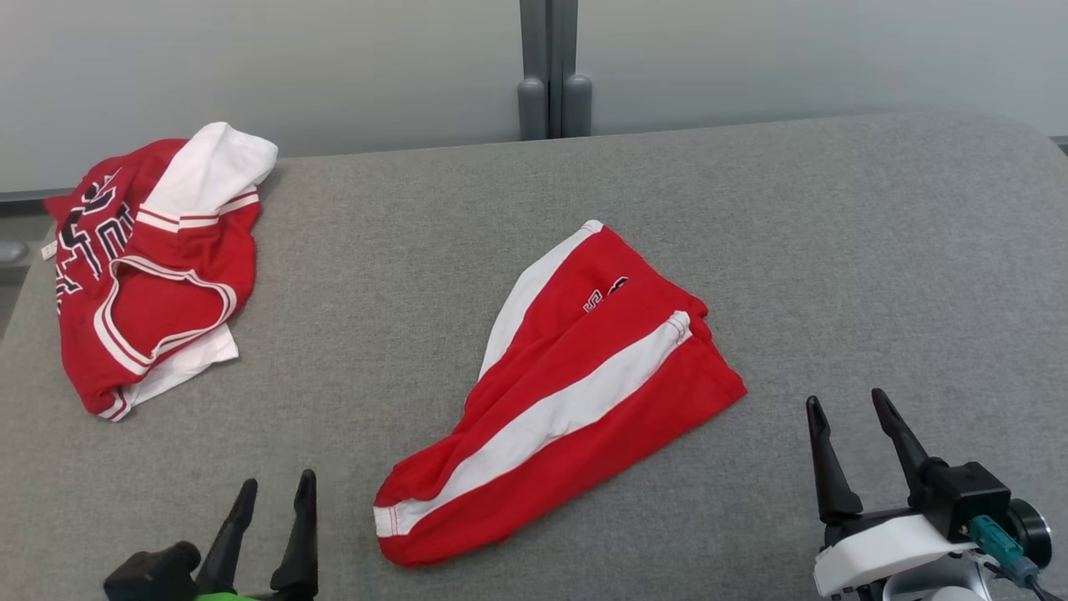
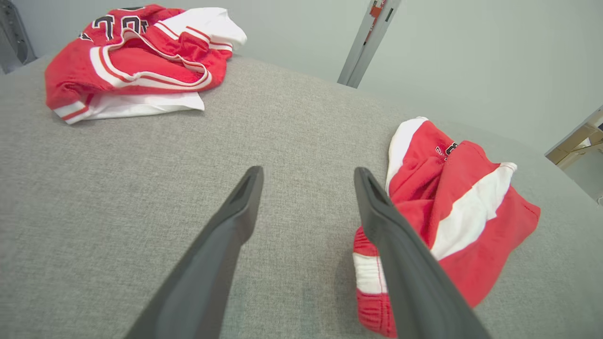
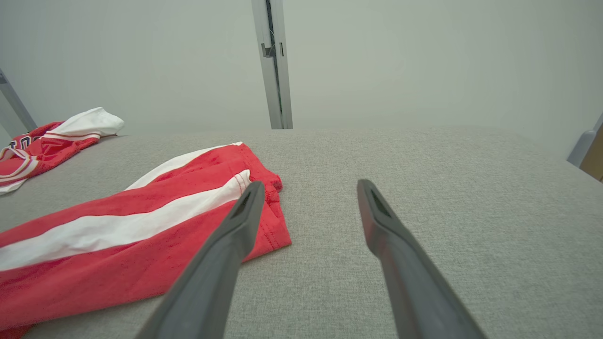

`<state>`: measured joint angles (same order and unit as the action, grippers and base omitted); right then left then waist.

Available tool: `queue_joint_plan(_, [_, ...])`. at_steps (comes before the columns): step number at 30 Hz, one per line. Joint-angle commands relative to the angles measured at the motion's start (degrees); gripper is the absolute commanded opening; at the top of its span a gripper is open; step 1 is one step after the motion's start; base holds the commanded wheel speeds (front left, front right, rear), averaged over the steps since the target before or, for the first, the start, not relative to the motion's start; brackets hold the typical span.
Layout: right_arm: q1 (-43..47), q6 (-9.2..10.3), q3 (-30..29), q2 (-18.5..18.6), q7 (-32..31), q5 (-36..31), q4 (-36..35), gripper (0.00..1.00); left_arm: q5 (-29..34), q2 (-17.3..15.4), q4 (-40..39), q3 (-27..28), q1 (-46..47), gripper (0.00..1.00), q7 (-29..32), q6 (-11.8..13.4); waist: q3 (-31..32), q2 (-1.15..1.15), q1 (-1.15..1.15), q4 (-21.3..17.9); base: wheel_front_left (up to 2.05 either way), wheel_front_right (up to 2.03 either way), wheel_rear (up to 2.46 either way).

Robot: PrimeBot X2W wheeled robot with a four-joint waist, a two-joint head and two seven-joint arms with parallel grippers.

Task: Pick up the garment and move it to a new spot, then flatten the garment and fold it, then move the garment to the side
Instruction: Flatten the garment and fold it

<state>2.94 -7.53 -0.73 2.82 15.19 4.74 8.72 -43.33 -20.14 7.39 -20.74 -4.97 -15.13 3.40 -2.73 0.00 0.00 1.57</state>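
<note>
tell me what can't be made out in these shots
Jersey lettering: head view, crumpled folds hide most of it, so it is unreadable.
Shorts logo: head view, small and half tucked into a fold.
Shorts' near end: left wrist view, partly behind the right finger.
Shorts' near end: right wrist view, cut off by the left and bottom edges.

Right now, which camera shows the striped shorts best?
The head view: the striped shorts lie whole and unobstructed. In the left wrist view, the left end effector covers part of them; the right wrist view crops them at its left edge.
</note>
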Motion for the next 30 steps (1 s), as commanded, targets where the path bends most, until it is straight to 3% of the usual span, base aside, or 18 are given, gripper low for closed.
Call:
queue_joint_plan(1, [0.5,0.08,-0.6,0.1,-0.1,-1.0,-0.8,1.00,2.0,1.3,-1.1,2.3,-1.7,1.00,0.0,0.3,0.1,0.00,0.00,0.6,0.00,0.00,0.00])
queue_joint_plan(11, [1.6,0.08,-2.5,0.1,-0.1,-3.2,-3.9,1.00,22.7,12.6,-6.8,17.2,-5.2,1.00,0.0,-3.5,1.7,0.00,0.00,3.0,0.00,0.00,0.00])
queue_joint_plan(13, [1.8,0.08,-2.8,0.1,-0.1,-3.0,-3.9,1.00,27.1,13.9,-6.7,19.6,-5.7,1.00,0.0,-3.3,2.1,0.00,0.00,3.3,0.00,0.00,0.00])
queue_joint_plan(17, [2.2,0.08,-4.1,0.2,-0.1,-3.5,-3.3,1.00,32.4,15.9,-6.1,21.0,-6.4,1.00,0.0,-6.2,2.3,0.00,0.00,3.6,0.00,0.00,0.00])
queue_joint_plan(22, [2.3,0.08,-4.7,0.1,-0.1,-4.3,-1.9,1.00,32.7,16.8,-2.3,20.2,-6.5,1.00,0.0,-9.6,2.3,0.00,0.00,3.5,0.00,0.00,0.00])
queue_joint_plan(30, [1.9,0.08,-4.1,0.1,-0.1,-4.4,0.0,1.00,31.3,17.2,-0.4,20.5,-6.2,1.00,0.0,-10.8,2.5,0.00,0.00,3.1,0.00,0.00,0.00])
